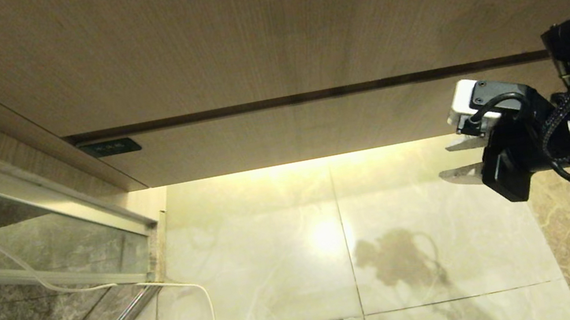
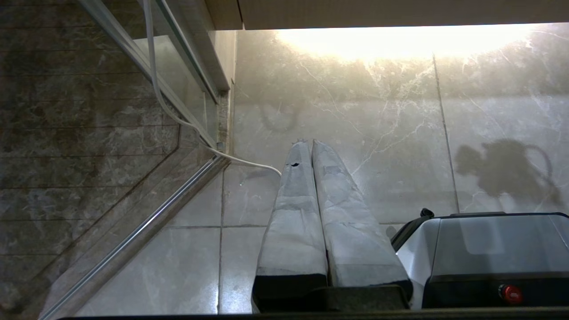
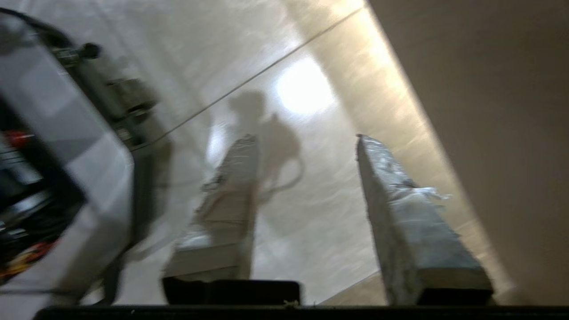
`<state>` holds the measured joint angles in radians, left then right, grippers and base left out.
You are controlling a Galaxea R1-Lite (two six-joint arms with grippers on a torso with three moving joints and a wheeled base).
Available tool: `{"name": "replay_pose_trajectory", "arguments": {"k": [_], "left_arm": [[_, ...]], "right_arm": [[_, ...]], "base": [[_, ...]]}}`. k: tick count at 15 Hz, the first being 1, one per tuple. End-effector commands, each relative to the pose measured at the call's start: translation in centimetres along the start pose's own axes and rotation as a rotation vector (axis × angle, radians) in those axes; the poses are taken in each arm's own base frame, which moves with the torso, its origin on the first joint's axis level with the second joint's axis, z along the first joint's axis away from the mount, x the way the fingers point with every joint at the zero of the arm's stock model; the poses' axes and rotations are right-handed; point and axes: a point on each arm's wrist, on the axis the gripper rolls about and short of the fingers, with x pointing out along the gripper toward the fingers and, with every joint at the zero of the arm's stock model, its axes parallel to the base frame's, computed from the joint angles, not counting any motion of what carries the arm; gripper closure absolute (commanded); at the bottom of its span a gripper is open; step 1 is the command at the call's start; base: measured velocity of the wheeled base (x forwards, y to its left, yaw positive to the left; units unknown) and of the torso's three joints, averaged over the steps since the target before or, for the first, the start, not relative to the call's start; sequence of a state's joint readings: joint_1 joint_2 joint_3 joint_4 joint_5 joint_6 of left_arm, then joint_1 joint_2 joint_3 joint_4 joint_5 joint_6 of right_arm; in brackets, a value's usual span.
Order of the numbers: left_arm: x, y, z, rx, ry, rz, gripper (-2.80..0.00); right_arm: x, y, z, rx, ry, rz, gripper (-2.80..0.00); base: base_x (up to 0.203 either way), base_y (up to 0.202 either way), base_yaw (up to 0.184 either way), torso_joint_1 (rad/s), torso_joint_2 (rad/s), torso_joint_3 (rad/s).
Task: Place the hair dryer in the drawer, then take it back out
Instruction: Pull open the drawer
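- Drawer point(image 1: 315, 131) closed, flat wood-grain front flush under the taller wood panel point(image 1: 238, 27), above the pale tiled floor point(image 1: 255, 259).
- Hair dryer nowhere in any view; whether inside the drawer or elsewhere cannot be told.
- Right gripper point(image 1: 458, 160) near the drawer front's right end, level with its lower edge, pointing along the front; fingers point(image 3: 400, 209) parted with nothing between them, only floor showing through the gap.
- Left gripper point(image 2: 311, 146) parked low beside the robot's base point(image 2: 489, 249), pointing at the floor, fingers pressed together on nothing.
- White cable point(image 1: 108, 285) trailing across the floor by the glass door point(image 1: 10, 232) at the left.
- Step in hand, judging by the closed front and the empty gripper beside it: getting the drawer open.
- Next move likely calls for hooking a fingertip under the handleless front's lower edge and pulling straight out, without slipping off the smooth face.
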<state>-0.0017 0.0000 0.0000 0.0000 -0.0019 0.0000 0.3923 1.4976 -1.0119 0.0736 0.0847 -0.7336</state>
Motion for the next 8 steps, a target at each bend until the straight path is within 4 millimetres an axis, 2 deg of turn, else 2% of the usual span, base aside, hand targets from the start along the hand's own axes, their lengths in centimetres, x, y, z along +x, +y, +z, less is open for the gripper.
{"name": "replay_pose_trajectory", "arguments": {"k": [1,3,8], "left_arm": [[0.0,0.0,0.0,0.000,0.002,0.001,0.00],[0.0,0.0,0.0,0.000,0.002,0.001,0.00],[0.0,0.0,0.0,0.000,0.002,0.001,0.00]], "right_arm": [[0.9,-0.5,0.4,-0.153,-0.087,-0.088,-2.80],[1.6,-0.3,0.0,-0.305,-0.152,-0.168,-2.80],[4.4,0.1,-1.2,-0.375,-0.271,-0.169,-2.80]], "base": [[0.000,0.000,0.000,0.000,0.00,0.000],[0.000,0.000,0.000,0.000,0.00,0.000],[0.000,0.000,0.000,0.000,0.00,0.000]]}}
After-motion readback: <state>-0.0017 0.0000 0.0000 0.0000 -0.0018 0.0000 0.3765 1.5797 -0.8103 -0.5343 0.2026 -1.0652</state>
